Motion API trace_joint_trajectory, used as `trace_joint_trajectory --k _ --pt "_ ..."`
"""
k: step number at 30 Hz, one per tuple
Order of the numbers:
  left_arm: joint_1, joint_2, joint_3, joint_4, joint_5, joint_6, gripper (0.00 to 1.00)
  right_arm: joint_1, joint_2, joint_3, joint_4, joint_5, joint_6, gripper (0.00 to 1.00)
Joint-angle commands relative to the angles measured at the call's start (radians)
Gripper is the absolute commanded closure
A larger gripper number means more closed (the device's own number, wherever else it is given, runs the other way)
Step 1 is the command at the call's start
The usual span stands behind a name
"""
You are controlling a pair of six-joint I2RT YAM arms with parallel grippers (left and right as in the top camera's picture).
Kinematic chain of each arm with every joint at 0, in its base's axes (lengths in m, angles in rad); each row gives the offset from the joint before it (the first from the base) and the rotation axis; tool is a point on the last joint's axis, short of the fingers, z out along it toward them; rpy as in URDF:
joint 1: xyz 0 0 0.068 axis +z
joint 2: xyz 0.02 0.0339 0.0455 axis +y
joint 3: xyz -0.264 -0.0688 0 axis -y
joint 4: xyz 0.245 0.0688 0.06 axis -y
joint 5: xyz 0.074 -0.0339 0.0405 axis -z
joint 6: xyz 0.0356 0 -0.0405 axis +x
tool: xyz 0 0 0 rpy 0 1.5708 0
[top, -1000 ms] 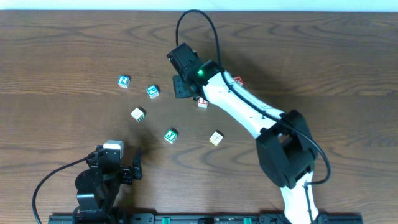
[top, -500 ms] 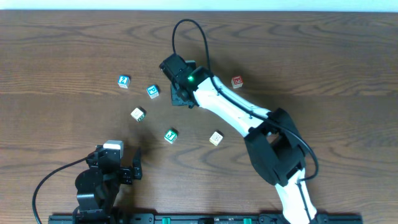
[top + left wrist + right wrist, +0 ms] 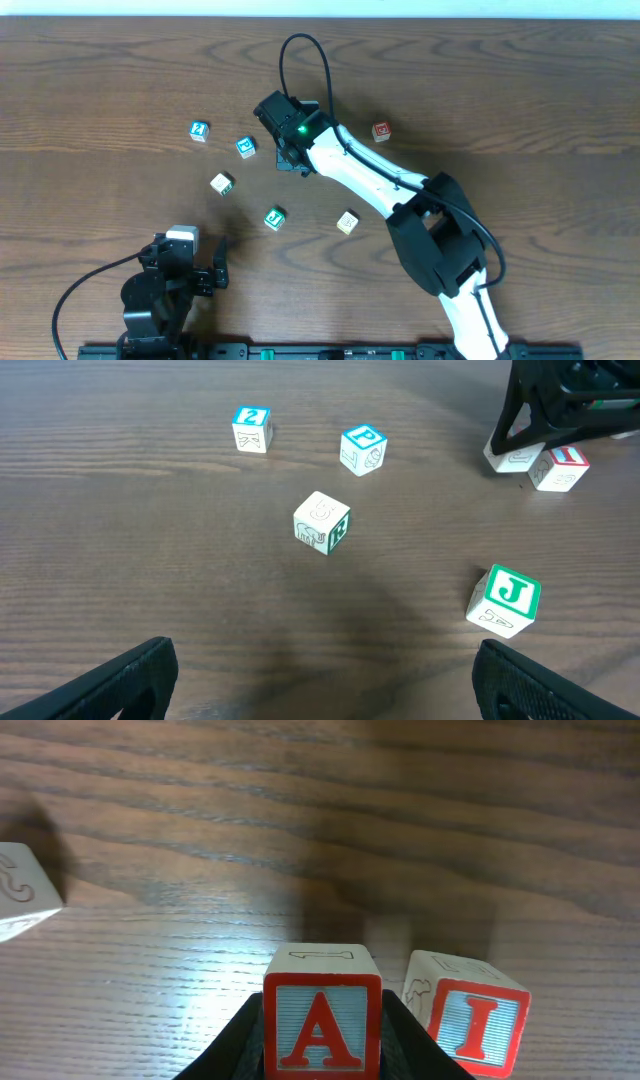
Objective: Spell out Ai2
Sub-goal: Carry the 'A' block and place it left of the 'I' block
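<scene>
My right gripper (image 3: pixel 289 150) is shut on the red letter A block (image 3: pixel 322 1020), which rests low on the table. The red I block (image 3: pixel 468 1020) stands just right of it, close but apart. In the left wrist view the right gripper (image 3: pixel 560 405) stands over the A block (image 3: pixel 512 458) with the I block (image 3: pixel 560 468) beside it. Both are hidden under the arm in the overhead view. The blue 2 block (image 3: pixel 199 130) lies to the left and also shows in the left wrist view (image 3: pixel 252 428). My left gripper (image 3: pixel 188 268) is open and empty at the near edge.
A blue P block (image 3: pixel 246 147), a white block with green letters (image 3: pixel 222 183), a green J block (image 3: pixel 275 217), a pale block (image 3: pixel 347 222) and a red block (image 3: pixel 381 131) lie scattered around. The right arm stretches diagonally across the table.
My right gripper has moved left and slightly toward me with the A block. The arm now covers the red block that showed beside it. The left arm has not moved.
</scene>
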Motion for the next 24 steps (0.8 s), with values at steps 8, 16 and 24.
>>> trace_joint_trajectory --k 8,16,24 --pt "0.007 -0.006 -0.012 0.003 0.0 0.021 0.05 0.007 0.035 0.018 -0.017 0.002 0.035 0.87" --pt "0.007 -0.006 -0.012 0.003 0.0 0.021 0.05 0.007 0.042 0.019 -0.022 -0.006 0.035 0.69" --pt "0.007 -0.006 -0.012 0.003 0.0 0.021 0.05 0.007 0.042 0.018 -0.025 -0.006 0.035 0.59"
